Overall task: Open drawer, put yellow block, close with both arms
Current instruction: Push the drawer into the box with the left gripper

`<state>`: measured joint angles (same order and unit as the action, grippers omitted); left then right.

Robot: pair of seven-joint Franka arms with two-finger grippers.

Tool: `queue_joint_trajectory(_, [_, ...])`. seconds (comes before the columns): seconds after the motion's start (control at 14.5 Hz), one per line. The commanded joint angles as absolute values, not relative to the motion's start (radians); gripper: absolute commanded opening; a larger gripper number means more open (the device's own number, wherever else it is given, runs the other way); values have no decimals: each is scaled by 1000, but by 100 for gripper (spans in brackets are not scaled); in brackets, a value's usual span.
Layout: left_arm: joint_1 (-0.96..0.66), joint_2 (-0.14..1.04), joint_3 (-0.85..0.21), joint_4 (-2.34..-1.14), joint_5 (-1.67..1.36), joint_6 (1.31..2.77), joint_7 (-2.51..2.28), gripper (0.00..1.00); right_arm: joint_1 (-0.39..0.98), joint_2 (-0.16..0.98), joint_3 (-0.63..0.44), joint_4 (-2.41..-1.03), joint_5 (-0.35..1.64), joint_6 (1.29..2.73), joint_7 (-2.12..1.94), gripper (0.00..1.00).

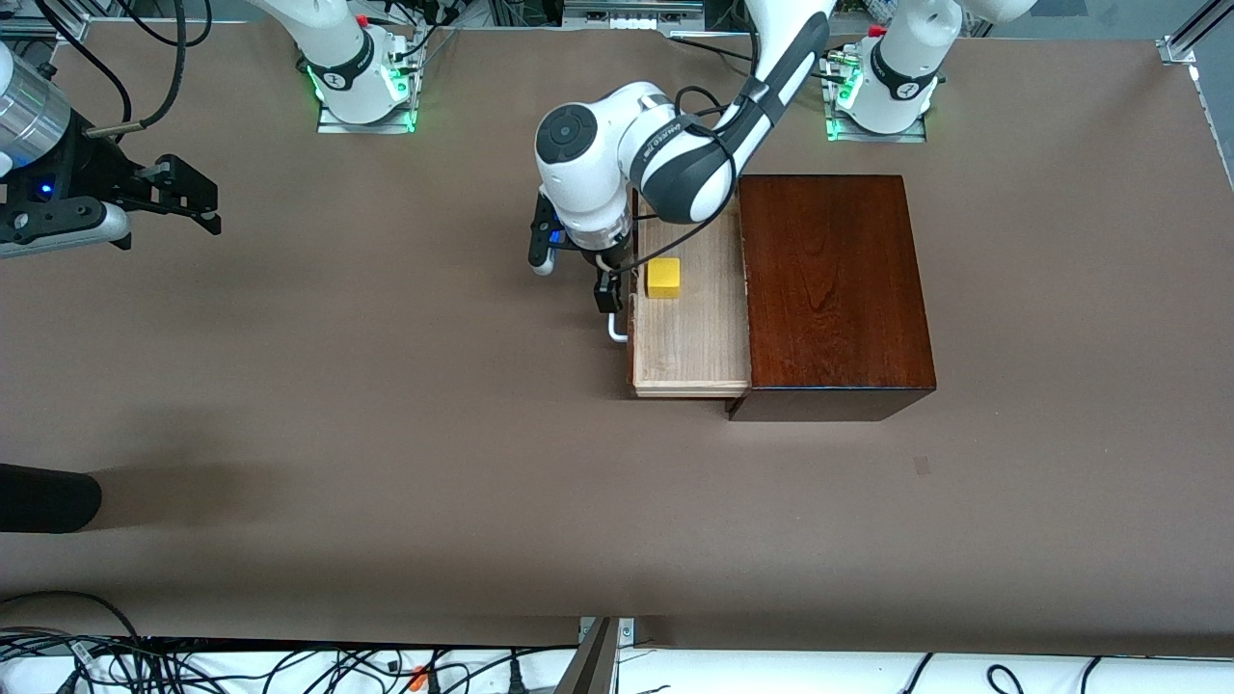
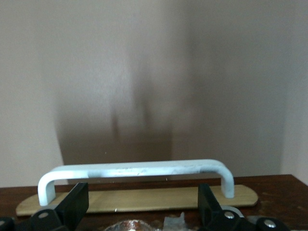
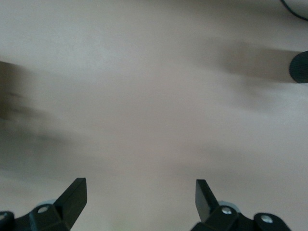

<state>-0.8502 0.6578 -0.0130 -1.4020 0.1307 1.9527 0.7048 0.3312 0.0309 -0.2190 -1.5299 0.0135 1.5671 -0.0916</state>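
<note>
Drawer (image 1: 692, 328) stands pulled out of the wooden box (image 1: 834, 289), yellow block (image 1: 663, 277) lying inside. Left gripper (image 2: 142, 204) hangs spread wide at the white handle (image 2: 137, 169), gripping nothing. Right gripper (image 3: 140, 197) waits open over bare table (image 1: 386, 405). The tray looks light and free-sliding; push squarely on its rigid front.

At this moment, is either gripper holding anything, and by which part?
Nothing is held. The left gripper is open at the drawer's white handle, fingers apart. The right gripper waits open over bare table.
</note>
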Motion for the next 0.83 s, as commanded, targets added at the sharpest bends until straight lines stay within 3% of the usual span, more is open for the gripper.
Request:
queue_joint_trajectory(0.0, [-848,657,3,-1387,153,1919,727,100,324,32,-221,-1522,57,1565,-87,100])
queue_joint_trajectory(0.76, [-767,637,6,-1385,256,1786,733,100,324,32,-219,-1522,69,1569,-86,100])
